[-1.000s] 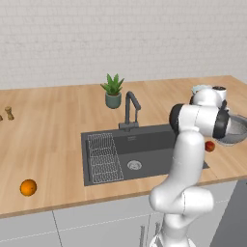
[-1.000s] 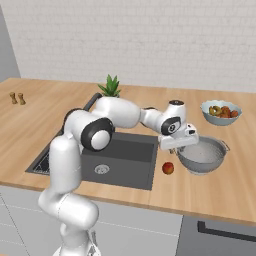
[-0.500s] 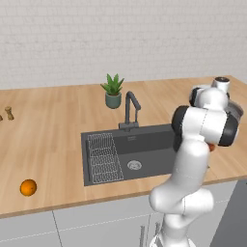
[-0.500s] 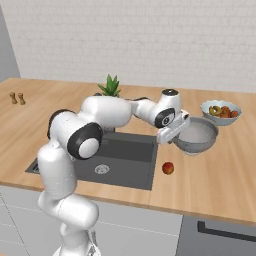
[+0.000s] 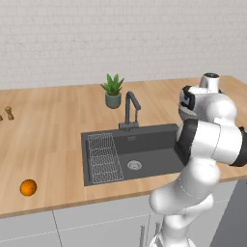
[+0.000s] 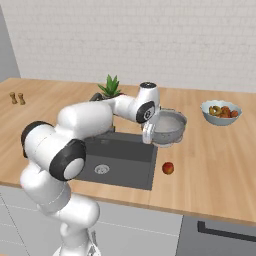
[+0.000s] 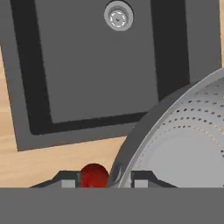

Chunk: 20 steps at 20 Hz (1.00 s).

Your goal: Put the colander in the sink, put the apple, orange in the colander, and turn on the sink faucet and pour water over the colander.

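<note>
My gripper (image 6: 150,134) is shut on the left rim of the colander (image 6: 169,127), a silvery perforated bowl held in the air over the right edge of the sink (image 6: 125,161). In the hand view the colander (image 7: 188,131) fills the lower right, its rim between my fingertips (image 7: 142,180). Below it, the red apple (image 6: 168,168) lies on the counter just right of the sink; the hand view shows the apple (image 7: 93,175) beside the rim. The orange (image 5: 28,187) rests far left on the counter. The faucet (image 5: 130,108) stands behind the sink (image 5: 154,149), no water running.
A wire rack (image 5: 103,157) lies in the basin's left part and the drain (image 7: 118,15) at its middle. A potted plant (image 5: 113,90) stands behind the faucet. A pale fruit bowl (image 6: 221,111) sits at back right, two small shakers (image 6: 17,98) far left.
The gripper has lifted the colander off the counter and carried it left and up toward the sink. The apple and orange have stayed in place.
</note>
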Motion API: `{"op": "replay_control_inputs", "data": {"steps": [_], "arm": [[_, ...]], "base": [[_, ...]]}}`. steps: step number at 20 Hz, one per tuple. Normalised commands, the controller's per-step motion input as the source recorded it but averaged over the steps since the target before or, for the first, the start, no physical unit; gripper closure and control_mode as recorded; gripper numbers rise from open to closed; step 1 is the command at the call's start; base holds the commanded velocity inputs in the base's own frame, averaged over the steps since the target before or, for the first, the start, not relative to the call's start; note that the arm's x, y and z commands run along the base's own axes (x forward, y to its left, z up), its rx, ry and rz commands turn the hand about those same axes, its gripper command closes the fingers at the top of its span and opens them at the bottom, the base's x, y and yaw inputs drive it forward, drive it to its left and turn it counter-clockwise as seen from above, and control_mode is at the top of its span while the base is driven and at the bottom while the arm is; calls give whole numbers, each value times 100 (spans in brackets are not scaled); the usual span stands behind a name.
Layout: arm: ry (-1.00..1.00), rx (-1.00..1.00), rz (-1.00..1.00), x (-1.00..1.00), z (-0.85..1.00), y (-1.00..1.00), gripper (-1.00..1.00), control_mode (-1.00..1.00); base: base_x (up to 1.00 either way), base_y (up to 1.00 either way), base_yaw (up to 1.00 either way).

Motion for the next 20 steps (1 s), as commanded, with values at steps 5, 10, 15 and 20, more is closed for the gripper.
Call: {"op": "replay_control_inputs", "data": {"steps": [5, 10, 15, 20], "arm": [[2, 0, 75, -29, 10, 76, 100, -100], [0, 17, 74, -44, -4, 26, 100, -100], [0, 26, 60, -28, -29, 6, 100, -100], [10, 16, 54, 15, -20, 8, 100, -100]], "base": [[0, 0, 0], [0, 0, 0], [0, 0, 0], [0, 0, 0]]}}
